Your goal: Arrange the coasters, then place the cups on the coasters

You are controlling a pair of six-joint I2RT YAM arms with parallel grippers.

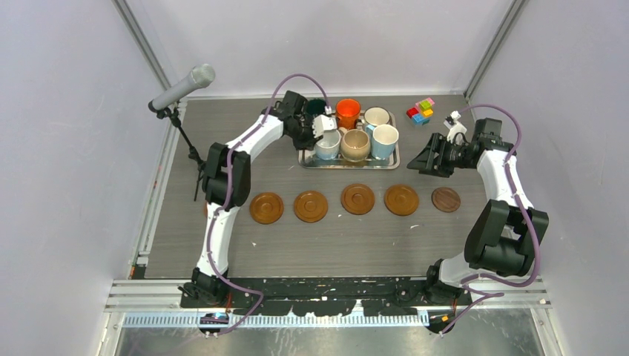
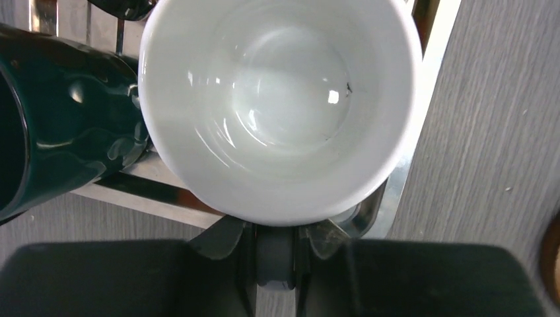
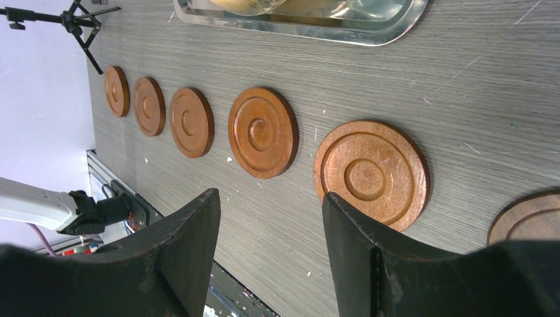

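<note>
Several brown coasters lie in a row across the table, and a smaller, darker one at the right end. The cups stand on the silver tray: dark green, orange, whitish, beige, light blue. My left gripper is shut on the grey handle of a whitish cup at the tray's front left corner. Beside it stands the dark green cup. My right gripper hangs open and empty above the coaster near the row's right end.
A microphone on a black stand is at the back left. Small coloured blocks lie at the back right, behind the right arm. The tray's rim runs close under the held cup.
</note>
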